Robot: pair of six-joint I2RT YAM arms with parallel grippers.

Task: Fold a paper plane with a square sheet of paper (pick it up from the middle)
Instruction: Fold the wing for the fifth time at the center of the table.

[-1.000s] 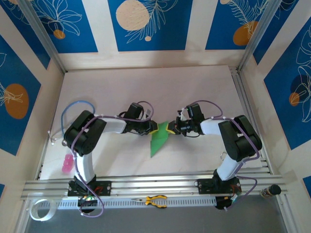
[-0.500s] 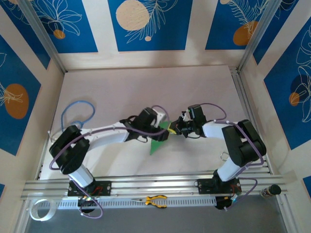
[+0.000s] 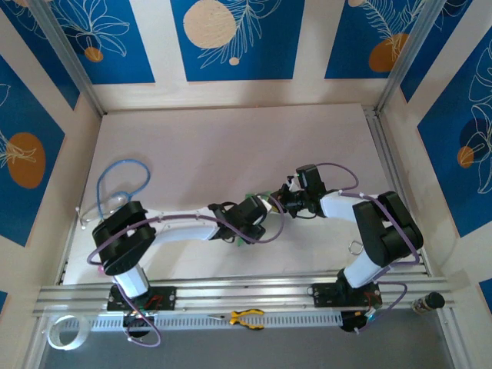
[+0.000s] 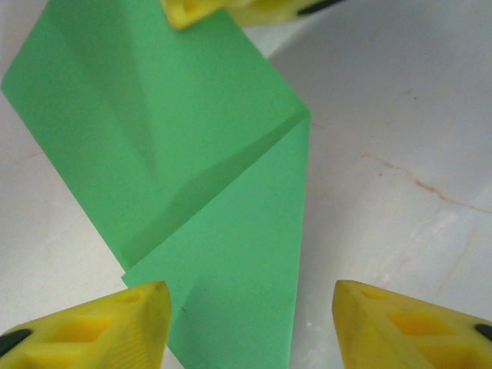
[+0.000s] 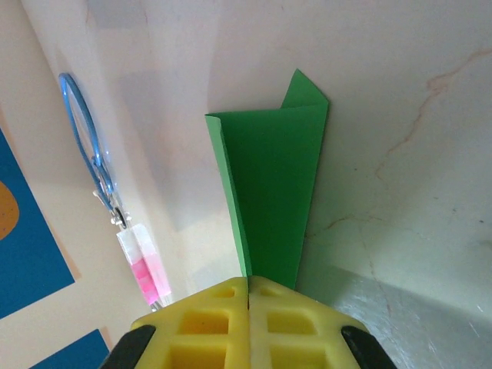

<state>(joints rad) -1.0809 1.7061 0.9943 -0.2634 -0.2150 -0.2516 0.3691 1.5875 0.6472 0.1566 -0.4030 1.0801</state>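
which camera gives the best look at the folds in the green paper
Left wrist: the green paper lies close below, creases and overlapping flaps plain. Right wrist sees it narrow, one end pinched in the shut right end effector. In top external the left arm covers most of it.

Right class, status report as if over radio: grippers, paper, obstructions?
Left gripper open over the folded bright green paper sheet. Right gripper shut, pinching its end. Blue cable loop and pink block lie off aside.
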